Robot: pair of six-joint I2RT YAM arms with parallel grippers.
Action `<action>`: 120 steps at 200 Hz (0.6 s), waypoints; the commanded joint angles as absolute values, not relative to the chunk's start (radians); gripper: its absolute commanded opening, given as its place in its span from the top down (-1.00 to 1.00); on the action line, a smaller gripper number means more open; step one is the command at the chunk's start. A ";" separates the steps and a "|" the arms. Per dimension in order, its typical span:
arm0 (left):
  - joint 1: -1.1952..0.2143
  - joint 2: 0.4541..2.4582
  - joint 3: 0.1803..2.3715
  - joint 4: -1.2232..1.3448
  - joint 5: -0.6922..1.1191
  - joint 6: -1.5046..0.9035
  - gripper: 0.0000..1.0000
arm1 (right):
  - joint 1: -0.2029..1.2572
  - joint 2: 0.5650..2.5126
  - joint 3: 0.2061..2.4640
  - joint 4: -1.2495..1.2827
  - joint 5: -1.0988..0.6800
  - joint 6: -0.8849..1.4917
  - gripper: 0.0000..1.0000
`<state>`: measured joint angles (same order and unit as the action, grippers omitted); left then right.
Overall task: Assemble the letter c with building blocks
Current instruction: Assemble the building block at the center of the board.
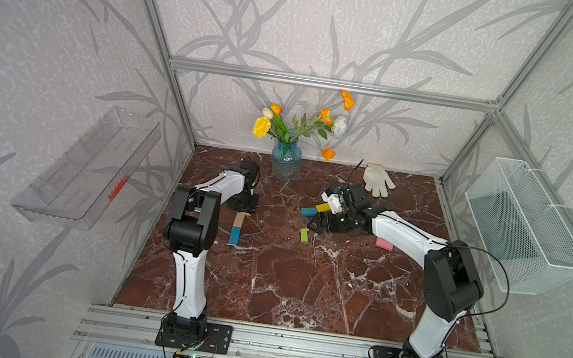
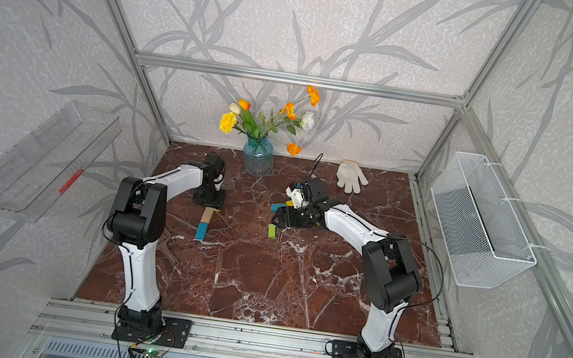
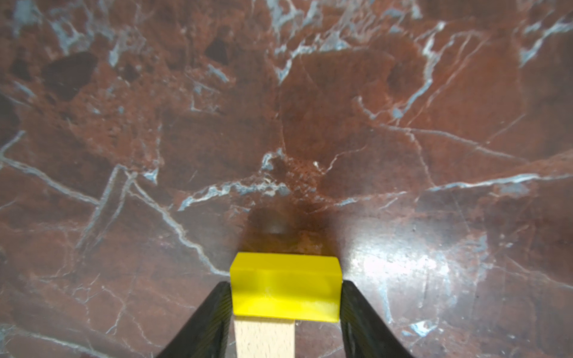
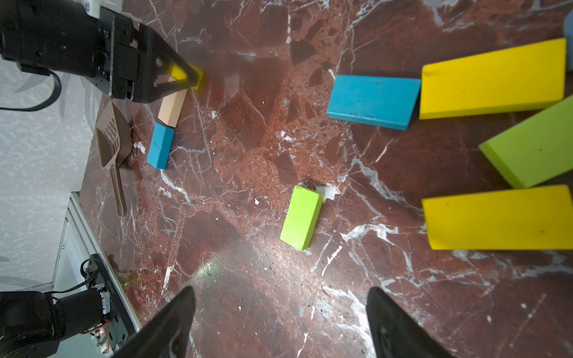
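The left gripper [image 3: 285, 289] gripped a yellow block [image 3: 283, 272] at a tan block's [image 3: 263, 338] end, front-left of the vase [image 1: 285, 161]; a skewed release could have shoved that and the adjoining blue block [image 1: 234, 235] crooked. The right gripper [image 4: 280, 293] gaped empty above loose blocks [image 4: 300, 218] front-right of the vase, with a brown scoop [image 4: 110, 139] and a white glove [image 1: 378, 179] lying clear.

Bright, even overhead light, soft shadows. White glare patches on marble tabletop [image 3: 403, 269] in both wrist views. Left wrist view soft; yellow block [image 3: 285, 288] slightly blurred. Both top views stretch toward edges.
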<state>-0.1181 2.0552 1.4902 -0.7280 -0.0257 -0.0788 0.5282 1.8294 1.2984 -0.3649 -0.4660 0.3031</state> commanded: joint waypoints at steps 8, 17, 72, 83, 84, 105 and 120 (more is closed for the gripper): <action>-0.122 2.073 1.525 -0.752 -0.028 -0.072 -0.15 | 0.522 1.805 1.301 -0.372 -0.479 0.298 -0.71; -0.123 2.074 1.526 -0.752 -0.026 -0.072 -0.16 | 0.523 1.805 1.301 -0.372 -0.479 0.298 -0.71; -0.122 2.065 1.530 -0.746 -0.025 -0.074 -0.18 | 0.522 1.804 1.297 -0.375 -0.476 0.295 -0.71; -0.121 2.058 1.532 -0.745 -0.023 -0.074 -0.19 | 0.522 1.804 1.298 -0.381 -0.468 0.291 -0.71; -0.121 2.057 1.532 -0.745 -0.023 -0.074 -0.20 | 0.522 1.804 1.298 -0.382 -0.467 0.291 -0.71; -0.120 2.035 1.536 -0.741 -0.016 -0.076 -0.22 | 0.522 1.799 1.296 -0.393 -0.453 0.287 -0.72; -0.120 2.013 1.536 -0.737 -0.008 -0.079 -0.23 | 0.523 1.794 1.292 -0.395 -0.438 0.291 -0.72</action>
<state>-0.1181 2.0644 1.5047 -0.7303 -0.0238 -0.0795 0.5282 1.8290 1.2984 -0.3721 -0.4671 0.2989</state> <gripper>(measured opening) 0.614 0.857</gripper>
